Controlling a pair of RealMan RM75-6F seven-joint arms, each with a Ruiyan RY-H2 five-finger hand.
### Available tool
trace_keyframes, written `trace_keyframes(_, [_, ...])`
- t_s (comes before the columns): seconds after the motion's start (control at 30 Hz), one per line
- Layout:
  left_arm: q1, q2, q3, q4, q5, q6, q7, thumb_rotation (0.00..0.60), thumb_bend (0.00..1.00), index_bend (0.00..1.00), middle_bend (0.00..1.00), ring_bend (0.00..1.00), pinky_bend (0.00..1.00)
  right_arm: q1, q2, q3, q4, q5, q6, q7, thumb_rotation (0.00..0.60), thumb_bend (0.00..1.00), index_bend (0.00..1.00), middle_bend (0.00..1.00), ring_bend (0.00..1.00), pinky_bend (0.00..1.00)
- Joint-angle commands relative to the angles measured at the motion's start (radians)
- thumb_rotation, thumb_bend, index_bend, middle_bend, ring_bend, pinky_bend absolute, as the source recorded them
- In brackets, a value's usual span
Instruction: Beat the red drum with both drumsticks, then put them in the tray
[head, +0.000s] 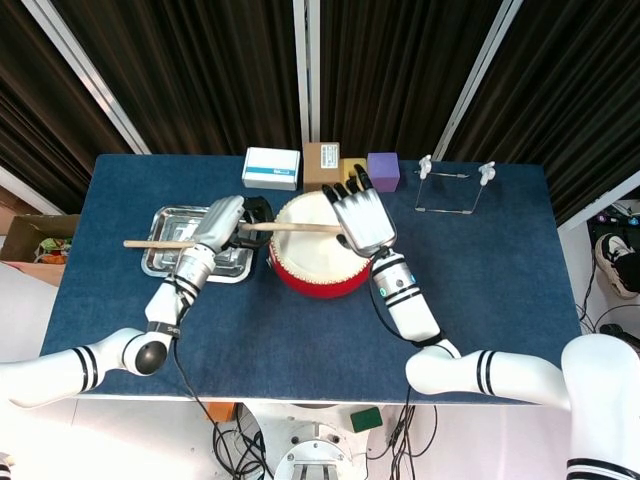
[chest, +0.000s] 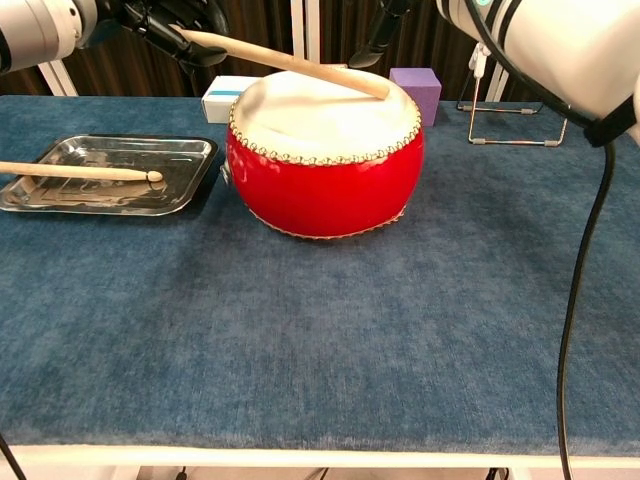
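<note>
The red drum (head: 310, 265) (chest: 325, 185) stands mid-table. One drumstick (head: 295, 227) (chest: 290, 62) slants across its skin, with the far tip resting on the skin near the right rim. My left hand (head: 222, 224) (chest: 165, 15) grips the stick's left end just left of the drum. My right hand (head: 362, 215) (chest: 385, 22) hovers over the drum's right side with its fingers spread, holding nothing. The second drumstick (head: 160, 243) (chest: 80, 171) lies across the metal tray (head: 165, 264) (chest: 120, 150), left of the drum.
Behind the drum stand a white box (head: 271, 168) (chest: 222, 97), a brown box (head: 321, 164), a yellow block (head: 350, 170) and a purple block (head: 383, 171) (chest: 417, 92). A wire rack (head: 455, 190) (chest: 510, 120) stands at the back right.
</note>
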Motion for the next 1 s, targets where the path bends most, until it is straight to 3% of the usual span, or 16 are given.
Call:
trace_keyframes(0.03, [0.036,0.007,-0.007,-0.008,0.036,0.011,-0.087,0.600,0.44,0.60,0.60,0.46,0.48,-0.018,0.033,-0.003,-0.031,-0.016,0.016,0.004,0.600,0.00,0.26,0.38,0.29,0.14])
trace_keyframes(0.67, [0.275,0.137,-0.059,-0.070,0.263,0.118,-0.868,0.600,0.47,0.61,0.61,0.46,0.48,-0.189,0.255,-0.031,-0.199,-0.108,0.137,0.091,0.600,0.00,0.26,0.38,0.29,0.14])
trace_keyframes(1.0, [0.324,0.185,-0.073,-0.024,0.239,0.132,-0.999,0.600,0.47,0.61,0.61,0.46,0.48,-0.264,0.330,-0.057,-0.238,-0.136,0.162,0.122,0.600,0.00,0.26,0.38,0.29,0.14])
